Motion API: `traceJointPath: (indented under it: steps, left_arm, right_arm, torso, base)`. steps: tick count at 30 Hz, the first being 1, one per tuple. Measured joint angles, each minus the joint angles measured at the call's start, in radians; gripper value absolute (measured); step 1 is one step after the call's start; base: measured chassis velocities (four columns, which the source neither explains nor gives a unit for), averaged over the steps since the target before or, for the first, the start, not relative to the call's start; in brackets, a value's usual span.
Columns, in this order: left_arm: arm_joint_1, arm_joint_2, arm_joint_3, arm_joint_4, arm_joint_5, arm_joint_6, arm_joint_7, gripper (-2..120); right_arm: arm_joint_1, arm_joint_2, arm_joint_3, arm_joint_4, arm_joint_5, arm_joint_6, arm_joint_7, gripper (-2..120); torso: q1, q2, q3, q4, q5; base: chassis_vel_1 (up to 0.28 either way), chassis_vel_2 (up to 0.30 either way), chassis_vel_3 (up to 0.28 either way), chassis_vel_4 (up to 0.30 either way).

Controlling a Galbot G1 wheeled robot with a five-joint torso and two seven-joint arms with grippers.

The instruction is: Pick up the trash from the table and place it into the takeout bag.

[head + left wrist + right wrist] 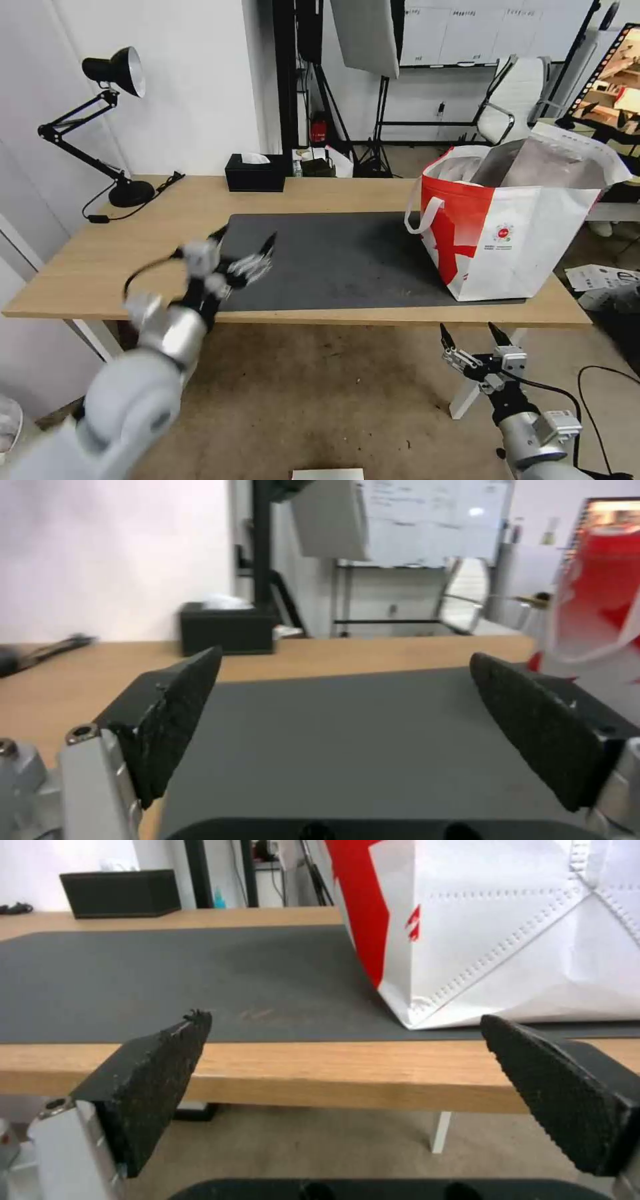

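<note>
While my left tool hovered spread above the matte grey mat, my right tool hung spread in front of the wooden table.

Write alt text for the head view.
The left claw, open, hovers over the near left corner of the dark grey rectangular mat on the long light-wood table. The large white and red takeout bag stands at the right; the open right claw waits in front of the table edge.

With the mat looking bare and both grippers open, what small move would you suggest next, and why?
Probably draw the left gripper back from above the mat. Both it and the right gripper, low before the table, hold nothing, no trash shows on the tabletop, and the takeout bag stands upright, so the clearing looks done.
</note>
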Motion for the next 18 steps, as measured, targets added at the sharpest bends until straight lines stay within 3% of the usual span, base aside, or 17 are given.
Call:
traceJointPath:
  steps: [4,11,18]
  left_arm:
    - [0.116,-0.101,-0.019,0.012,0.118,-0.083,0.039,100]
    - [0.196,-0.225,0.015,0.031,0.246,-0.126,0.041,100]
    - [0.234,-0.276,0.021,0.048,0.280,-0.157,0.040,100]
  right_arm:
    - [0.000,0.000,0.000,0.000,0.000,0.000,0.000,100]
    - [0.000,0.000,0.000,0.000,0.000,0.000,0.000,100]
    - [0.000,0.000,0.000,0.000,0.000,0.000,0.000,100]
  torso:
    - [0.000,0.000,0.000,-0.0005,0.0002]
    - [0.000,0.000,0.000,-0.0006,0.0002]
    - [0.000,0.000,0.000,-0.0006,0.0000]
  base:
    - [0.000,0.000,0.000,0.000]
    - [0.000,0.000,0.000,0.000]
    - [0.000,0.000,0.000,0.000]
